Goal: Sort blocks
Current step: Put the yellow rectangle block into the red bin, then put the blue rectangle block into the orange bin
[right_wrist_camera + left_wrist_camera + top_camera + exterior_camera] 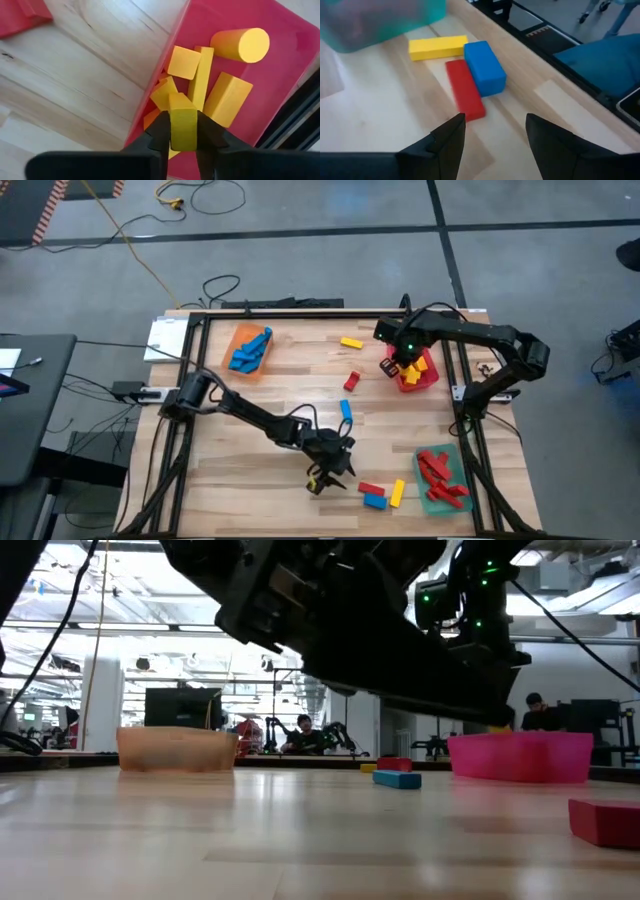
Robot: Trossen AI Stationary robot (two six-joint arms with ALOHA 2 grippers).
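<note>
My right gripper (183, 135) hangs over the red tray (428, 376), shut on a yellow block (183, 120). Several more yellow blocks (227, 102) lie in that tray. My left gripper (495, 142) is open and low near the table's front edge, its fingers short of a red block (465, 90), touching nothing. That red block lies flat beside a blue block (485, 67) and a yellow block (438, 47). In the high view the left gripper (325, 472) sits just left of this group (375, 494). My right gripper pinches the yellow block by two opposite sides (172, 131) between its two fingers. The fingers come from above and point down. The block stands on end over the yellow blocks in the red tray; whether its lower end touches them is hidden.
A green tray (432, 498) with red blocks stands at the front right, close to the group of three. An orange tray (240, 335) with blue blocks is at the back left. Loose yellow (350, 342), red (351, 380) and blue (346, 410) blocks lie mid-table.
</note>
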